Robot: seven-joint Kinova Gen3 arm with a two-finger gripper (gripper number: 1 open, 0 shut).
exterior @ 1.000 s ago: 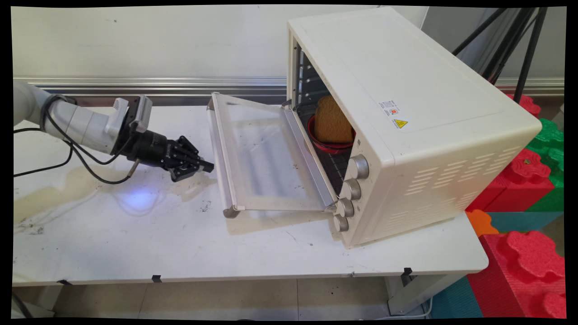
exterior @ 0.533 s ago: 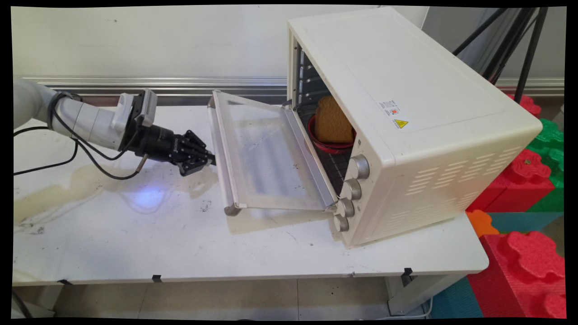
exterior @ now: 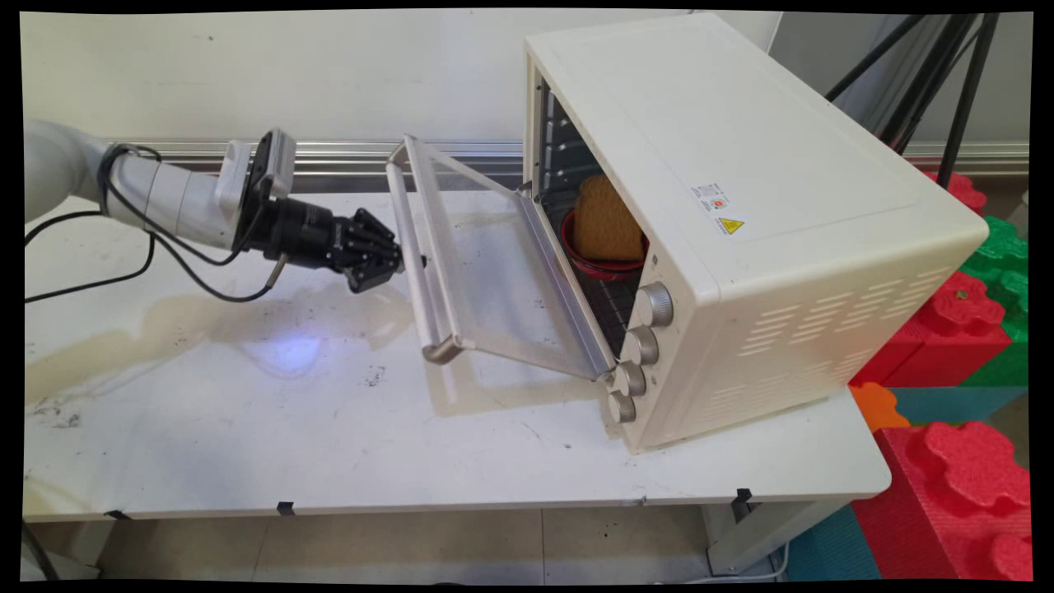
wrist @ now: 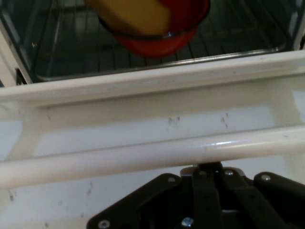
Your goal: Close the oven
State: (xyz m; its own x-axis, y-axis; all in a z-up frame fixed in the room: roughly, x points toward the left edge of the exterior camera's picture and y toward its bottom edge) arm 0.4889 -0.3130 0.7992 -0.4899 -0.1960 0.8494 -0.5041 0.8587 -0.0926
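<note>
A cream toaster oven [exterior: 741, 206] stands on the white table [exterior: 247, 428], its glass door [exterior: 486, 272] tilted slightly up. My gripper [exterior: 399, 262] is shut, with nothing between its fingers, and its tips press against the door's handle bar [exterior: 416, 247] from the outer side. Inside the oven, a slice of toast [exterior: 608, 221] stands in a red bowl [exterior: 597, 262] on the rack. In the hand view the handle bar [wrist: 143, 155] crosses just above my shut gripper [wrist: 208, 168]. The red bowl [wrist: 181, 28] and toast [wrist: 133, 14] show beyond the door.
Several knobs [exterior: 650, 305] run down the oven's front right side. Red and green foam blocks [exterior: 963, 329] are stacked off the table's right end. Black tripod legs [exterior: 947, 82] stand behind them. Black cables [exterior: 123, 272] hang from the arm over the stained table.
My gripper has moved right and upward against the handle, and the oven door has swung up a bit further.
</note>
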